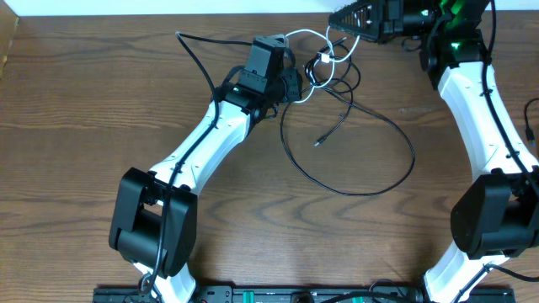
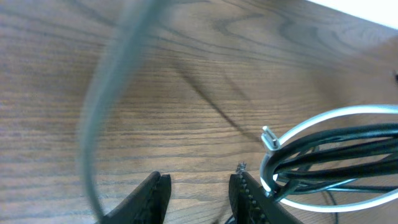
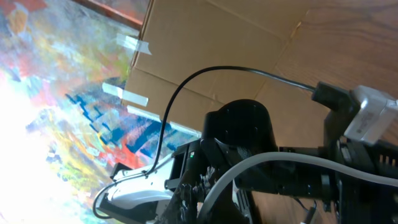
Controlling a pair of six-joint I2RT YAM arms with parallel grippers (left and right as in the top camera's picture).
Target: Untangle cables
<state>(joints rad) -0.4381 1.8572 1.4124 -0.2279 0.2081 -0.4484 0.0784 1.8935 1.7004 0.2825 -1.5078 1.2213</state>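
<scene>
Black and white cables tangle beside the left claw, jaws narrowly apart; right claw closed.

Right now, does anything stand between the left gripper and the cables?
Nothing visible does. In the left wrist view the black cable and the white cable already lie against the outer side of the open left gripper. Neither sits between its jaws.

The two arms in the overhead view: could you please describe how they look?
Both the left arm and right arm have white link shells with black joint housings and thin black wires running along them. The left tool has black fingers, one with a toothed inner edge. The right tool is black too; green lights glow near its wrist.
</scene>
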